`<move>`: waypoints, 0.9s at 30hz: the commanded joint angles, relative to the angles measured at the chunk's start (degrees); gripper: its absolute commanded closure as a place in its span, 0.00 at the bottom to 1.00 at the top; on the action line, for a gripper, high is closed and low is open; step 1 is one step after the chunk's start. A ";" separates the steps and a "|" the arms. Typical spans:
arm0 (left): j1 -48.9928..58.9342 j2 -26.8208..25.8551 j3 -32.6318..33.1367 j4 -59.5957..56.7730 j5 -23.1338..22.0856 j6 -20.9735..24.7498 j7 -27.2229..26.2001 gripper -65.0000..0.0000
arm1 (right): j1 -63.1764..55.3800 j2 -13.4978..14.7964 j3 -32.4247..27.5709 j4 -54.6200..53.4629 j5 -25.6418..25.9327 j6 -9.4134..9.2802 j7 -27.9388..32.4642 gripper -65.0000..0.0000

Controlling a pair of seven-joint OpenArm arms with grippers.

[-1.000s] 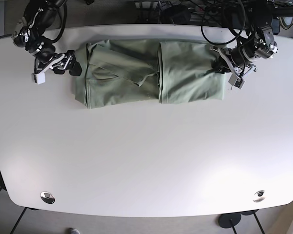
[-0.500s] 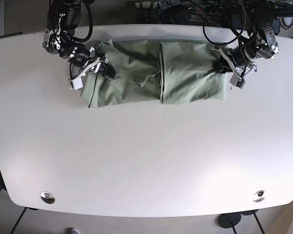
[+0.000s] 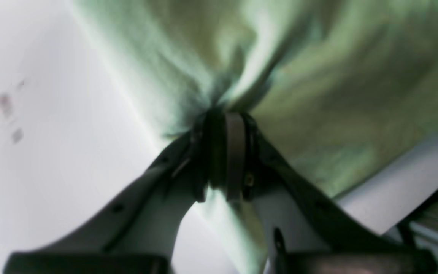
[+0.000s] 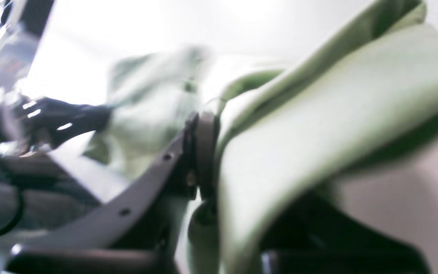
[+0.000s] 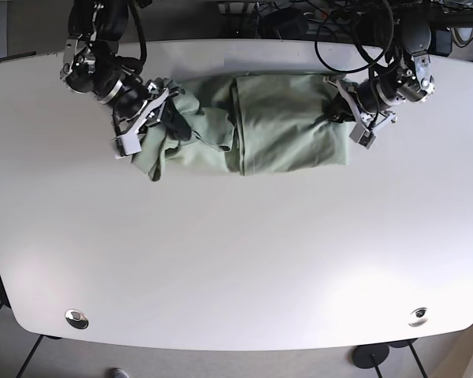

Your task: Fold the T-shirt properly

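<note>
On my base view the green T-shirt [image 5: 252, 124] lies along the far side of the white table [image 5: 236, 260], toward twelve o'clock, already gathered into a long narrow band running from nine to three.

Starting at the nine o'clock end, my right gripper [image 5: 159, 118] sits on the bunched cloth there. Its wrist view is blurred, but I see the jaws pressed together with a thick fold of the shirt [image 4: 318, 125] pinched between them and lifted off the surface, so I read it as clamped on the fabric. That end looks crumpled and pulled inward, with a loose flap hanging toward six o'clock.

In the middle, a vertical fold edge [image 5: 238, 126] shows one layer of cloth lying over another.

At the three o'clock end, my left gripper [image 5: 348, 116] is down on the shirt's edge. Its wrist view shows the two fingers [image 3: 235, 152] drawn tight together with cloth puckering out of them in radiating creases, so it too is gripping the shirt [image 3: 318, 87].

My judgement: I am in the step of bringing the two short ends toward the centre to halve the band. The next move calls for keeping my left gripper low on its end, carrying my right gripper's end inward without dragging the lower layer, and laying it flat before I let go. The nine o'clock end will likely need smoothing, since it is the more rumpled.
</note>
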 commanded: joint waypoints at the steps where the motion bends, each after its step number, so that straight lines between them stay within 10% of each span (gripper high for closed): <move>1: -1.28 0.79 0.84 0.52 -0.40 -0.06 0.25 0.91 | 0.39 0.16 -3.70 2.62 1.80 0.39 1.33 0.98; 8: -2.95 2.64 6.56 0.52 -0.40 -0.06 0.25 0.91 | 4.26 -0.02 -17.94 2.09 3.20 0.21 4.14 0.98; 13: -2.77 2.64 6.64 0.52 -0.40 -0.06 0.25 0.91 | 11.91 -0.28 -24.62 -4.94 2.50 -4.01 4.67 0.97; 19: -2.86 2.64 6.47 0.44 -0.40 -0.06 0.25 0.91 | 15.52 -1.16 -33.76 -5.56 -13.68 -5.77 4.76 0.95; 27: -3.12 2.73 5.85 -1.94 -0.84 -0.06 -1.24 0.91 | 15.60 -1.60 -46.42 -4.15 -31.44 -7.79 4.76 0.41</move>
